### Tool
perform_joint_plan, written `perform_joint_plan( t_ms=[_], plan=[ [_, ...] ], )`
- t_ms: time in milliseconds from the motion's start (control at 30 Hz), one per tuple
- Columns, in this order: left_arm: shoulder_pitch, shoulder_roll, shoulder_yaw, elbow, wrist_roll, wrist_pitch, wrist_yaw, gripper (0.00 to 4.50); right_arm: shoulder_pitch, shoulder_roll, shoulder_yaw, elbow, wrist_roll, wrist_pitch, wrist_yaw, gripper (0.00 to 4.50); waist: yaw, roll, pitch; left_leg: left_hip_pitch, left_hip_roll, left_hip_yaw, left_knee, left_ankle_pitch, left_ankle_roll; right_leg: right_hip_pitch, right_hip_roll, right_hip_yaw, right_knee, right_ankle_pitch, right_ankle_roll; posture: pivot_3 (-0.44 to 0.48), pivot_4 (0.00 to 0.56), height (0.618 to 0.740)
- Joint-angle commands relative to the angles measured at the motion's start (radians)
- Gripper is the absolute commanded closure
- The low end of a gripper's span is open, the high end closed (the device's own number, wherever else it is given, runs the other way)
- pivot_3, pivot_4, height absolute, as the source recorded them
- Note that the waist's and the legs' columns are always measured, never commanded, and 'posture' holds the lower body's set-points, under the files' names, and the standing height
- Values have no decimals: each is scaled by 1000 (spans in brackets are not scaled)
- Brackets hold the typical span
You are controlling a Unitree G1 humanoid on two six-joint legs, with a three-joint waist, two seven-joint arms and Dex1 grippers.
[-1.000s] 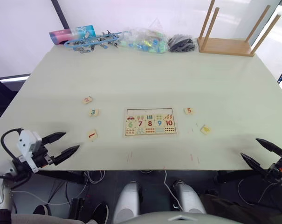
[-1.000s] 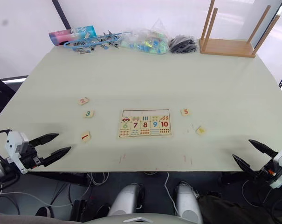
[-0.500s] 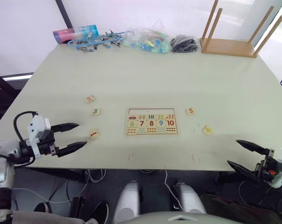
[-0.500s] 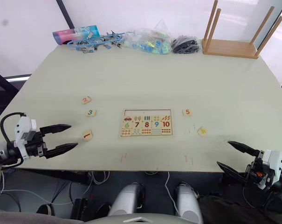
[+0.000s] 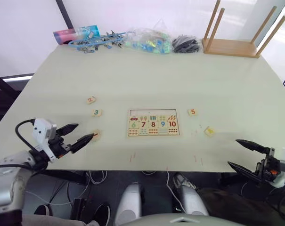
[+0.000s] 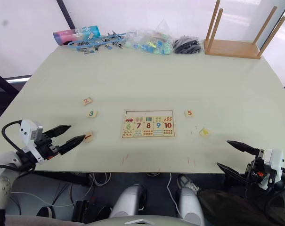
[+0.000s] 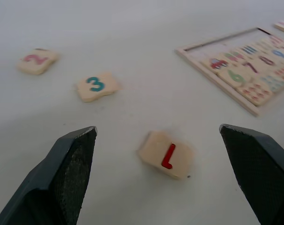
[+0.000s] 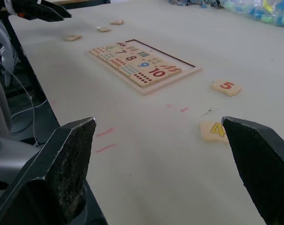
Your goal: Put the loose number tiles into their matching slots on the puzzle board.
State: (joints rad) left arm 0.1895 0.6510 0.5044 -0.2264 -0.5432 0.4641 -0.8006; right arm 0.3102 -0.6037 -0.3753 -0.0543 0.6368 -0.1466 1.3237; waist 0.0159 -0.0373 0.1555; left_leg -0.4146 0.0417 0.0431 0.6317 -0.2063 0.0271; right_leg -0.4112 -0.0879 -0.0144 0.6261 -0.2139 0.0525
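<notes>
Lying loose off puzzle board (image 5: 153,123): five tiles (image 5: 96,135) | slots (image 5: 152,112) empty | both arms' fingers (image 7: 69,159) open

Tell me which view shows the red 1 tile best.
Left wrist view: the red 1 tile lies large between the open left tool's fingers, digit readable. Both eye views show it small beside the tool tip; the right wrist view shows a distant speck.

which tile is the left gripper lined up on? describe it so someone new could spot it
Start at the puzzle board in the middle of the table; three loose tiles lie on its left side. It is the one nearest the table's front edge, just ahead of the open left gripper: the red 1 tile. The other two show a green 3 and a pink 2.
</notes>
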Motion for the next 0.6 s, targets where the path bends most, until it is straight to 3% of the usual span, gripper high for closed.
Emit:
perform_joint_plan(
  t_ms=[33, 200, 300, 467, 600],
  plan=[
    [58, -100, 24, -235, -44, 118, 222, 52, -8, -15, -13, -47, 24, 18, -7, 0, -1, 0, 0, 0, 0, 0, 0, 0, 0, 0, 0, 0, 0, 0, 0, 0, 150, 740],
    [123, -294, 11, -457, -47, 280, 546, 52, -16, -25, -22, -65, 33, 45, -8, 0, 0, 0, -1, 0, -1, 0, 1, 0, 1, 2, 1, 0, 0, 1, 0, 0, 150, 740],
    [127, -384, -66, -546, 10, 334, 696, 52, -23, -37, -19, -55, 33, 51, 6, 0, 1, -1, -1, 0, -2, 1, 2, 0, 1, 3, 2, 0, 0, 0, 1, 0, 150, 740],
    [79, -454, -191, -578, 114, 396, 858, 52, -40, -46, -26, -47, 37, 41, 36, 0, 1, -1, -1, 0, -4, 2, 3, 0, 1, 4, 3, 0, 0, 0, 2, 0, 150, 740],
    [69, -479, -240, -582, 162, 417, 911, 52, -40, -54, -41, -8, 38, 6, 92, 0, 0, -1, -1, 0, -4, 2, 3, 0, 1, 4, 4, 0, 0, 0, 2, 0, 150, 740]
  ],
)
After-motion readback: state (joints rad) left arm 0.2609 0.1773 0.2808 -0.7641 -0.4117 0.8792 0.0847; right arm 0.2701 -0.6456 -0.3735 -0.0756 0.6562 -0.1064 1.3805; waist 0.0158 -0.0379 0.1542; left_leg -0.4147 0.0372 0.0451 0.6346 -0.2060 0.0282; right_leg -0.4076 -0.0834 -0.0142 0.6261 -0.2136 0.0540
